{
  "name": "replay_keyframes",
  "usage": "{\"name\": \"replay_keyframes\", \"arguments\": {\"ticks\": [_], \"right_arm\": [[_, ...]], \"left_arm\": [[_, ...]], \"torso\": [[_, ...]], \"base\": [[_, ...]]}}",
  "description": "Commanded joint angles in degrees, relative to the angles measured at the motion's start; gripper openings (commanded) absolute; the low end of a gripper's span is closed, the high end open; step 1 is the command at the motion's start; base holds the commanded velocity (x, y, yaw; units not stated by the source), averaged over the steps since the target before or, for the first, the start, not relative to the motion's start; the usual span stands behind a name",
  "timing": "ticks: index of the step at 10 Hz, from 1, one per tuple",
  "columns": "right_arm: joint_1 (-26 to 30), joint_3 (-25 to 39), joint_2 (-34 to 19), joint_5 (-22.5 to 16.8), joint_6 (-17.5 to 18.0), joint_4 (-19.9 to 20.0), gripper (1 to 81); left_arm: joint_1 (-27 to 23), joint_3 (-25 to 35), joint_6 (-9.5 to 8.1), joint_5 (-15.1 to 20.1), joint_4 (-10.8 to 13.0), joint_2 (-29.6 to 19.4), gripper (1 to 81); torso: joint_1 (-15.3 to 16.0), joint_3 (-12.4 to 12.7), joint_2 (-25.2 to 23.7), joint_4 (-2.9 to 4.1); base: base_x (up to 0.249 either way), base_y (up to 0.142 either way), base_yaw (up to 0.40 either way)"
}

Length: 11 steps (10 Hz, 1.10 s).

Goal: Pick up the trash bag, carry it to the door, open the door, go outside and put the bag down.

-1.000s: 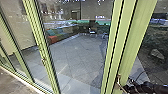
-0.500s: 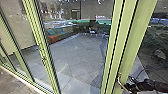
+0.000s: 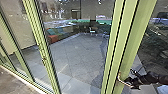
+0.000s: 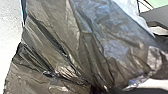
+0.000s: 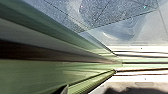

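In the head view my right gripper (image 3: 134, 82) is at the lower right, close beside the curved metal handle (image 3: 123, 81) on the green door frame (image 3: 128, 50); whether they touch is unclear. The crumpled dark trash bag (image 4: 65, 32) looms large in the left wrist view, its folds drawn together at my left gripper (image 4: 98, 90), which is shut on it. Green door framing (image 5: 30, 72) runs close past the right wrist camera, down to a pale sill (image 5: 145, 63).
Glass panels with green posts (image 3: 41, 47) stretch to the left. Beyond the glass lie grey paving (image 3: 77, 57), a red-orange seat (image 3: 52, 38) and a small chair (image 3: 92, 30). Brown floor (image 3: 15, 82) shows at the lower left, and rocky planting (image 3: 155, 37) at the right.
In the head view my right gripper and forearm have risen from the lower edge and now stand by the handle, more of which shows. The door frame looks unmoved.
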Motion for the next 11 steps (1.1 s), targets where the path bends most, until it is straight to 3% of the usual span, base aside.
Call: {"name": "replay_keyframes", "arguments": {"ticks": [1, 10, 11], "right_arm": [[19.37, -1.94, -4.91, 2.06, 1.81, -5.25, 81.1], [23.67, 0.36, -7.20, -4.90, -3.73, -5.42, 81.1], [23.94, 0.19, -6.95, -5.86, -4.16, -5.42, 81.1]], "left_arm": [[-1.34, 0.37, 0.31, 5.53, 0.12, -0.36, 1.0], [-1.34, 0.37, 0.31, 5.53, 0.12, -0.27, 1.0], [-1.34, 0.37, 0.31, 5.53, 0.12, -0.27, 1.0]], "torso": [[0.00, 0.00, 0.00, 0.00], [0.17, 0.00, 0.09, 0.11], [0.17, 2.95, 0.09, 0.11]], "base": [[0.000, 0.000, 0.000], [0.000, 0.000, 0.000], [0.000, 0.000, 0.000]]}}
